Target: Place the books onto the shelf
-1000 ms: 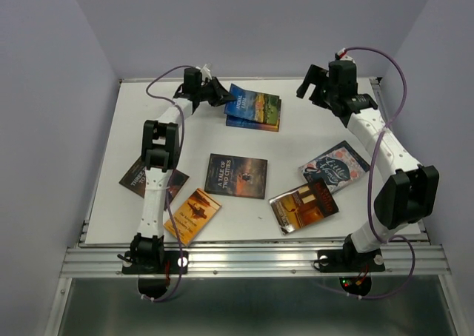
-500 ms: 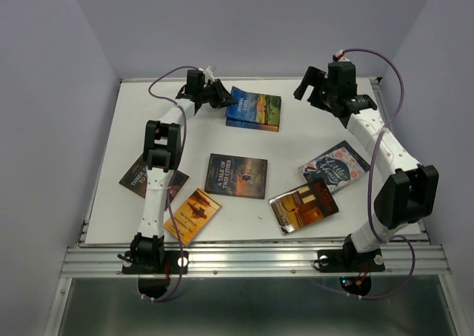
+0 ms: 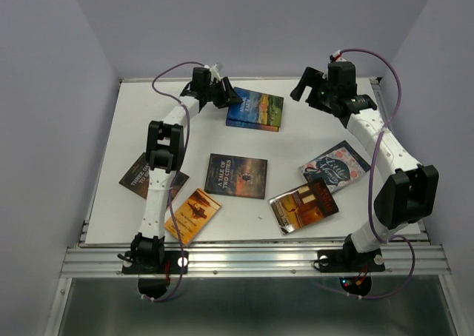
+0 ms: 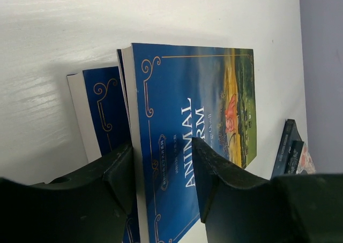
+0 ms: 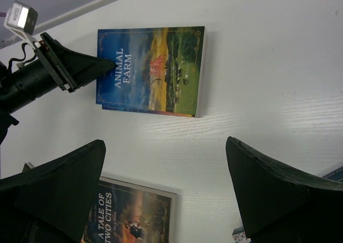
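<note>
left tool (image 3: 227, 97) is out at the far left of the table (image 3: 296, 132), nose at the left edge of the Animal Farm book (image 3: 256, 108). jaws part-way apart, gap well wider than the book is thick, so no clamp on it. wrist view has its fingers (image 4: 110, 181) either side of that edge, one over the cover, one outside it. can't tell if either pad touches the book

Animal Farm book lies tilted, left edge raised, face up, on top of a second blue book (image 4: 101, 112), the lower one peeking out past one edge. that pair sits far centre on the table

right tool (image 3: 305, 85) hangs over the far right of the table, jaws wide, nothing between them, off to the right of the pair and not touching it

other books all lie flat on the table:
- Tale of Two Cities book (image 3: 237, 175), centre
- patterned white-red-blue book (image 3: 335, 166), right
- amber-brown book (image 3: 304, 204), near right, just beside the patterned one
- orange book (image 3: 192, 214), near left
- dark brown book (image 3: 135, 179), left, partly hidden under the left arm
</note>
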Robot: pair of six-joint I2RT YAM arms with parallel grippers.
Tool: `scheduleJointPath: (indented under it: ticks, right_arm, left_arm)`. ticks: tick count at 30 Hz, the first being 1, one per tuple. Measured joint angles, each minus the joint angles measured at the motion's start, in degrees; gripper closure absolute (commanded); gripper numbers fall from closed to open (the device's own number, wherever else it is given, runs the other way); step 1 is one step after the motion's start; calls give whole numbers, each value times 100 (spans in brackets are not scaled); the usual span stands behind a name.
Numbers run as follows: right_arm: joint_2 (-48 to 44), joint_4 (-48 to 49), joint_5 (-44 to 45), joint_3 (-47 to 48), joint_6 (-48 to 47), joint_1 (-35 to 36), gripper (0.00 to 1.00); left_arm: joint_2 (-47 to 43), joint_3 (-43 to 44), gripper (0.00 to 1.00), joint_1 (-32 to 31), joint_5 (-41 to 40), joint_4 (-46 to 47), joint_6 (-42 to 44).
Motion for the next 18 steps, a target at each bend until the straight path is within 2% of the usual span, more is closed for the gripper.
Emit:
scheduleJointPath:
  ticks: [5,6,8,9,10,11,12,18]
  right_arm:
    - [0,4,-28,-4,-9,0,0]
    - [0,2,-37,-11,-15,0,0]
    - [0,2,-42,-31,-22,0,0]
    - [2,2,-42,-37,-26,0,0]
    - [11,0,-44,-44,-37,0,0]
    - [24,2,-44,-44,-39,0,0]
    - [42,4,-44,-44,-42,0,0]
    - [269,2,-66,-44,-105,0,0]
  left_arm:
    - [-125,-57,44,-50,-334,-210,138]
    - [-157,-68,39,-59,-415,-275,177]
    - [-212,-94,19,-63,-518,-356,238]
    - [-260,-127,19,-61,-514,-361,232]
    - [-326,-133,12,-74,-581,-404,251]
    - [-385,-133,10,-87,-756,-509,343]
    - [-446,-142,1,-87,-870,-588,376]
    - [-485,-127,1,42,-1373,-1047,546]
